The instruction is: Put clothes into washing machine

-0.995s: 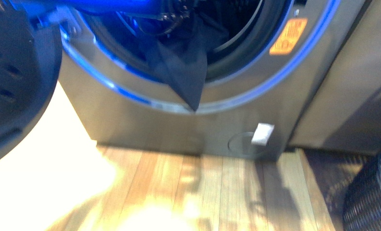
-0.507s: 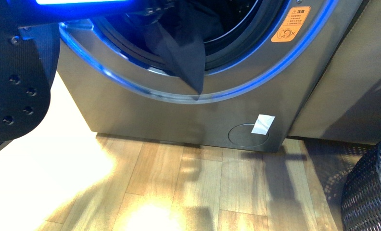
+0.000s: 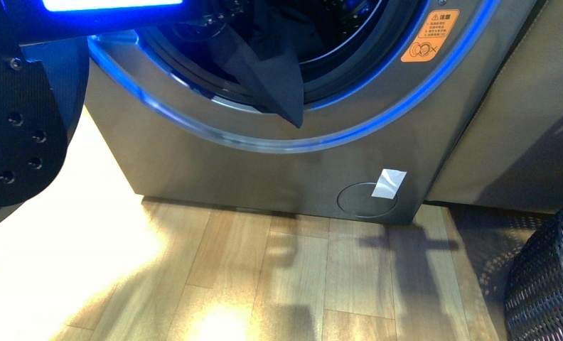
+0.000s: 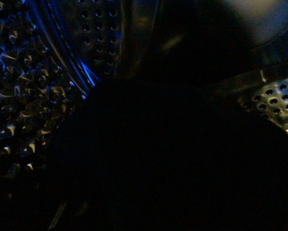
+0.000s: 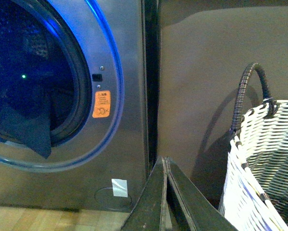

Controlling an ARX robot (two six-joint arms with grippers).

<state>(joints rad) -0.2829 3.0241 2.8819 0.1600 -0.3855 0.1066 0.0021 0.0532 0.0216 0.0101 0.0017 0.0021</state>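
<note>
The washing machine point(image 3: 193, 149) is silver-grey, its porthole ringed in blue light. The dark navy clothes point(image 3: 271, 64) hang over the gasket, one pointed corner drooping outside the rim. My left arm point(image 3: 108, 6) reaches into the drum from the upper left. Its gripper is hidden there, shut on the clothes. In the left wrist view the perforated drum point(image 4: 18, 96) surrounds a nearly black mass of clothes point(image 4: 172, 159). My right gripper point(image 5: 165, 166) is shut and empty, held off to the right of the machine point(image 5: 129, 96). The hanging corner of the clothes point(image 5: 35, 134) shows there too.
The open door point(image 3: 23, 121) stands at the left. A plain grey cabinet point(image 3: 520, 106) adjoins the machine on the right. A woven basket point(image 3: 549, 284) sits on the wooden floor point(image 3: 264, 277) at the lower right, and shows white with a dark handle in the right wrist view point(image 5: 269, 159).
The hanging corner of the clothes has risen, drawn further into the drum. The front view shifted a second ago and has since steadied.
</note>
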